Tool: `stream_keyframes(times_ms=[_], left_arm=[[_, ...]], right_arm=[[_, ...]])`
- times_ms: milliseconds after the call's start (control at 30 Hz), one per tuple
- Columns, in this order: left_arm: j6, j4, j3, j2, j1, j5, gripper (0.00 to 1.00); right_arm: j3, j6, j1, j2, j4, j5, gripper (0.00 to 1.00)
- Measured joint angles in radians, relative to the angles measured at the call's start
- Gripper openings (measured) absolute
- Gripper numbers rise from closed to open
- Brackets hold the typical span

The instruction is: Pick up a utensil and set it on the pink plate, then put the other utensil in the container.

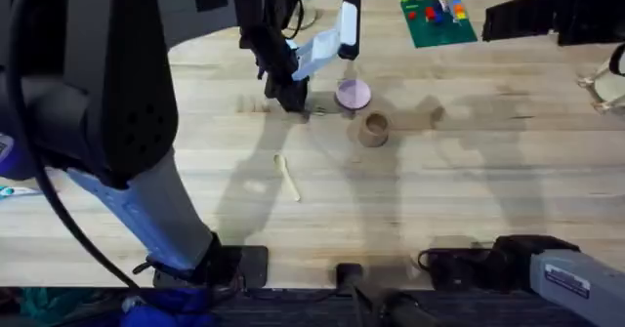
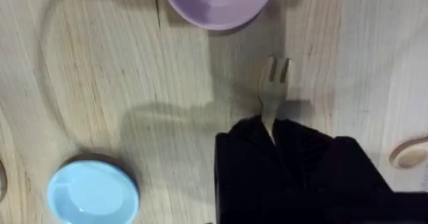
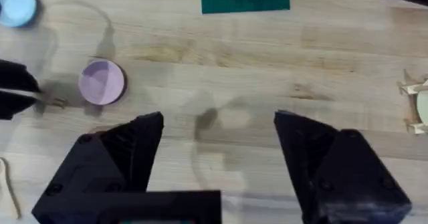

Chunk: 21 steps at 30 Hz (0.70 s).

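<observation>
Left wrist view: my left hand (image 2: pixel 271 134) is closed on the handle of the fork (image 2: pixel 274 90), tines pointing ahead toward the pink plate (image 2: pixel 218 3), which sits just beyond them with bare worktop (image 2: pixel 100 83) between. I judge I grip the handle end so the tines lead and can be laid onto the plate without my fingers fouling its rim. I cannot tell whether the fork is lifted or resting on the wood. A light blue plate (image 2: pixel 92 192) lies well off to one side.

The overhead view adds what that close view lacks: the spoon (image 1: pixel 287 177) lies alone on the worktop, nearer my bases, well apart from the plate, and the container (image 1: pixel 374 129) stands upright just beside the pink plate (image 1: pixel 353 95), ready for the second step. There my left hand (image 1: pixel 291 98) is a dark mass with the fork's tines showing beyond it.

The right wrist view shows my right hand (image 3: pixel 217 144) wide open and empty, hanging back over bare wood, with the spoon's end at the edge.
</observation>
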Motion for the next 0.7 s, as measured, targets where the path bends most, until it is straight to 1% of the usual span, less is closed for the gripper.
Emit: stream_keyframes(times_ms=[133, 267, 467, 633, 700], left_arm=[[-0.02, -0.01, 0.007, 0.002, 0.0, -0.003, 0.048], [-0.034, -0.072, 0.067, 0.036, -0.001, -0.02, 0.043], [-0.038, -0.204, 0.212, 0.068, 0.0, -0.052, 0.04], [-0.038, -0.29, 0.37, 0.068, -0.001, -0.058, 0.04], [-0.038, -0.307, 0.417, 0.068, -0.006, -0.06, 0.04]], right_arm=[[0.0, 0.0, 0.0, 0.0, 0.0, 0.0, 0.996], [0.0, 0.0, 0.0, 0.0, 0.0, 0.0, 0.996], [0.0, 0.0, 0.0, 0.0, 0.0, 0.0, 0.996], [0.0, -0.004, 0.0, 0.0, 0.0, 0.0, 0.996], [0.0, -0.008, 0.0, 0.0, 0.0, 0.0, 0.996]])
